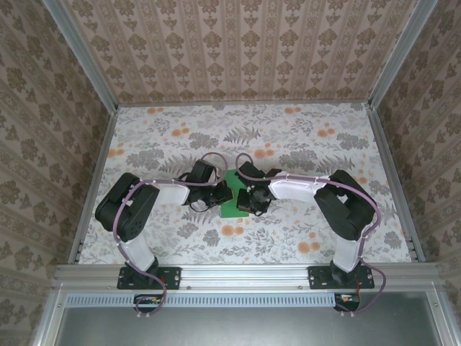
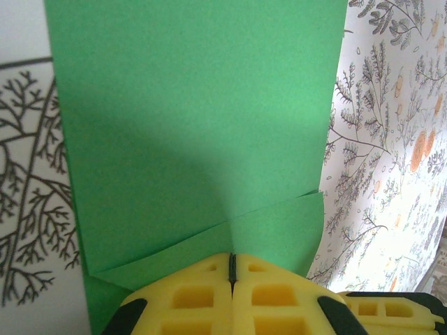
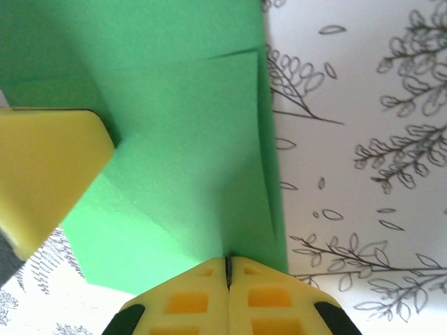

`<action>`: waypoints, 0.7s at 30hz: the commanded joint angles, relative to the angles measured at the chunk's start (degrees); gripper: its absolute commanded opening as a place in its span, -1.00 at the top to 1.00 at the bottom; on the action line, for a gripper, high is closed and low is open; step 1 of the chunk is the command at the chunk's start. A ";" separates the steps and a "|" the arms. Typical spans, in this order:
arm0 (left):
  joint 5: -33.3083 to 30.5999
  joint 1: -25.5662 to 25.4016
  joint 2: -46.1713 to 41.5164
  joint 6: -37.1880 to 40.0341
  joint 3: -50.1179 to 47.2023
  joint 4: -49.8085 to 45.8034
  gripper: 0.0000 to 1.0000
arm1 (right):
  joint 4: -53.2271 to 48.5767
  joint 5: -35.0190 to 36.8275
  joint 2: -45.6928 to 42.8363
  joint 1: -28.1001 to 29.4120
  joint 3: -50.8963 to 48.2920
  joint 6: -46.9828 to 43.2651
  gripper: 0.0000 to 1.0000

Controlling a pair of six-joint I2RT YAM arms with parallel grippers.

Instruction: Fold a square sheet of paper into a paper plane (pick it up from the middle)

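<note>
1. Placement: the square sheet of paper lies on the floral table at its middle, directly between the two arms. Its longer visible run goes roughly from 12 to 6 o'clock in the top view.
2. From the left gripper the sheet lies at 3 o'clock. From the right gripper it lies at 9 o'clock. Both are about equally near, each over its own side of the paper, so neither arm has the shorter reach.
3. In the left wrist view the green sheet stretches from the fingertips toward 12 o'clock. A folded flap runs across it just ahead of the tips, its edge rising toward 2 o'clock.
4. The left gripper has its yellow fingers pressed together, with only a thin dark seam between them. The tips rest on the paper at the flap. Whether any paper is caught in the seam I cannot tell.
5. The right gripper is likewise pressed together, tips down on the sheet, with creases fanning toward 12 and 1 o'clock. The left gripper's finger shows at 9 o'clock, also on the paper.
6. Judgement: a crease is being pressed. The next fold depends on that 12-to-6 axis not slipping.
</note>
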 commanded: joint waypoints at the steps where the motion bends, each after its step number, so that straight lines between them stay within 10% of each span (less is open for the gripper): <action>1: -6.58 0.44 4.63 1.03 -3.16 -11.89 1.00 | -5.47 1.95 -1.53 -0.43 -3.07 -0.45 1.00; 21: -6.52 0.45 3.93 1.15 -3.19 -11.72 1.00 | 6.95 -6.39 -10.70 -1.48 -6.80 -5.56 1.00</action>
